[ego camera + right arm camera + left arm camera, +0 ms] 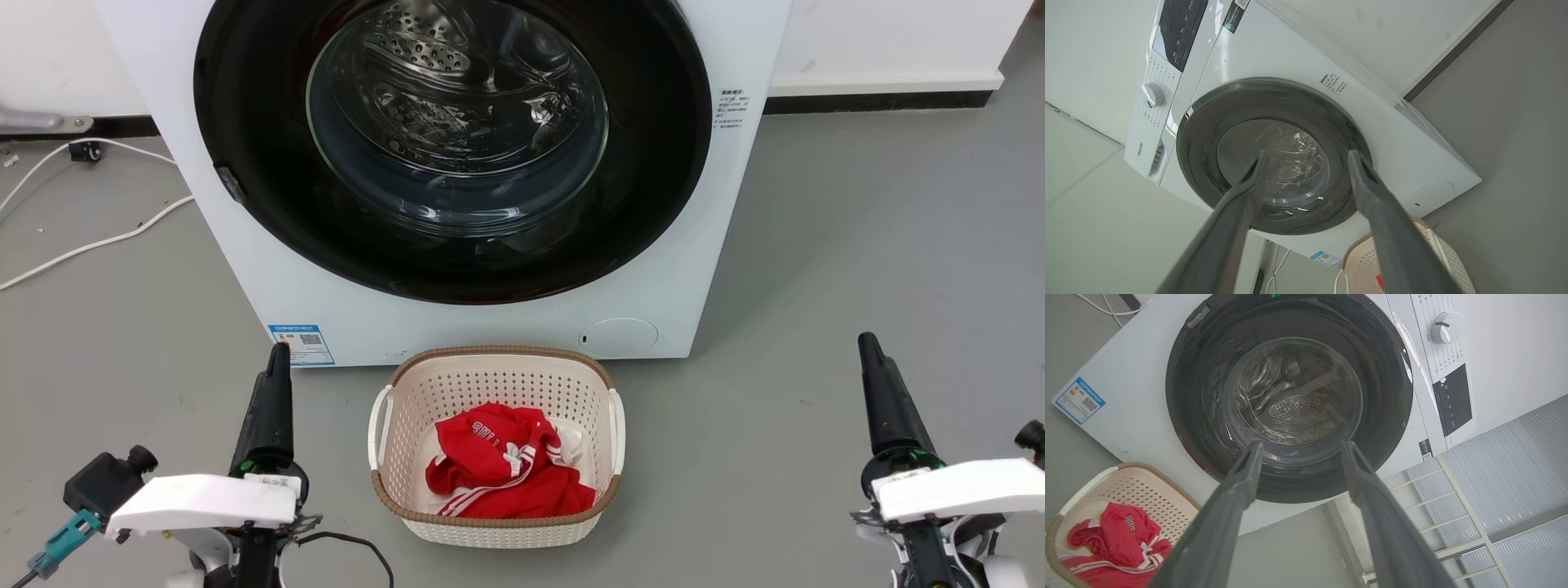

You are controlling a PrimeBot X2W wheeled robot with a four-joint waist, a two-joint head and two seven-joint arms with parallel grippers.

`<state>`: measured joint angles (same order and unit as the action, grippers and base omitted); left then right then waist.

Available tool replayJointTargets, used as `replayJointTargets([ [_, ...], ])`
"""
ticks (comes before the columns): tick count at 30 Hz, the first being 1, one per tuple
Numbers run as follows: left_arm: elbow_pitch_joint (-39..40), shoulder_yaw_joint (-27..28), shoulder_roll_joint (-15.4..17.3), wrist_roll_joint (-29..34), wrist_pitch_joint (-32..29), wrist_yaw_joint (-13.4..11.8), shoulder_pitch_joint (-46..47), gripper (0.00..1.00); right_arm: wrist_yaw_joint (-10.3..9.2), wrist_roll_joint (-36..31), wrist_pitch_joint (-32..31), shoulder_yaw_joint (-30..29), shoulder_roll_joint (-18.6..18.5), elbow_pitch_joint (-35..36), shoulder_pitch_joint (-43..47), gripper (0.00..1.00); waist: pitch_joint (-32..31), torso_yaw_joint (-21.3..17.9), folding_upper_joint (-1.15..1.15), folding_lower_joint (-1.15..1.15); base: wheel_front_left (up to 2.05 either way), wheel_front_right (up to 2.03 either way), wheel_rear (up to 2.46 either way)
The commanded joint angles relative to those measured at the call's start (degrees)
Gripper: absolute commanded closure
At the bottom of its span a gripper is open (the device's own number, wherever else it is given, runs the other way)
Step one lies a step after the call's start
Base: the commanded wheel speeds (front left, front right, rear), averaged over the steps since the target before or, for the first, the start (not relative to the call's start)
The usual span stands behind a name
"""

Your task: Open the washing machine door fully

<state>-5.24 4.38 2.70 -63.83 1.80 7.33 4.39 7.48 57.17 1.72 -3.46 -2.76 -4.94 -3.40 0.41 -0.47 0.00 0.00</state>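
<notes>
The washing machine door (pixel 453 147) is a glossy black disc with a clear glass bowl, lying flush against the white machine (pixel 245 269); the steel drum shows through the glass. A small grey latch piece (pixel 231 184) sits on the door's left rim. My left gripper (pixel 280 347) hangs low at the left, well short of the machine. In the left wrist view the left gripper (pixel 1301 446) is open and holds nothing, with the door (pixel 1290 396) beyond it. My right gripper (pixel 865 336) is low at the right; the right wrist view shows the right gripper (pixel 1307 154) open and pointing at the door (pixel 1274 159).
A cream basket (pixel 502 353) with a red garment (pixel 506 474) stands on the grey floor right in front of the machine, between my arms. White cables (pixel 82 245) trail on the floor at the left. A small round white flap (pixel 618 336) sits at the machine's lower right.
</notes>
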Motion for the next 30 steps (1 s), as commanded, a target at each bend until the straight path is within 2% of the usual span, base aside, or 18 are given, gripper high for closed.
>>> replayJointTargets([
  [1, 1.4, -0.1, 0.2, 2.4, 0.6, 0.1, 1.2, 0.00, 0.01, -2.8, 0.6, 0.4, -0.2, 1.4, -0.3, 0.00, 0.0, 0.0, 0.00, 0.00, 0.00, 0.00, 0.00],
  [9, 2.4, -1.0, 0.2, 12.0, 2.2, -0.1, 0.6, 0.00, 0.01, -12.9, 2.2, 1.3, -0.2, 1.4, 0.4, 0.00, 0.0, -0.1, 0.00, 0.00, 0.00, 0.00, 0.00],
  [30, 3.1, -4.1, 0.3, 31.7, 5.9, -1.3, -1.5, 0.00, 0.01, -31.8, 5.6, 2.2, -0.2, -0.5, 0.8, 0.00, -0.3, 0.1, 0.00, 0.00, 0.00, 0.00, 0.00],
])
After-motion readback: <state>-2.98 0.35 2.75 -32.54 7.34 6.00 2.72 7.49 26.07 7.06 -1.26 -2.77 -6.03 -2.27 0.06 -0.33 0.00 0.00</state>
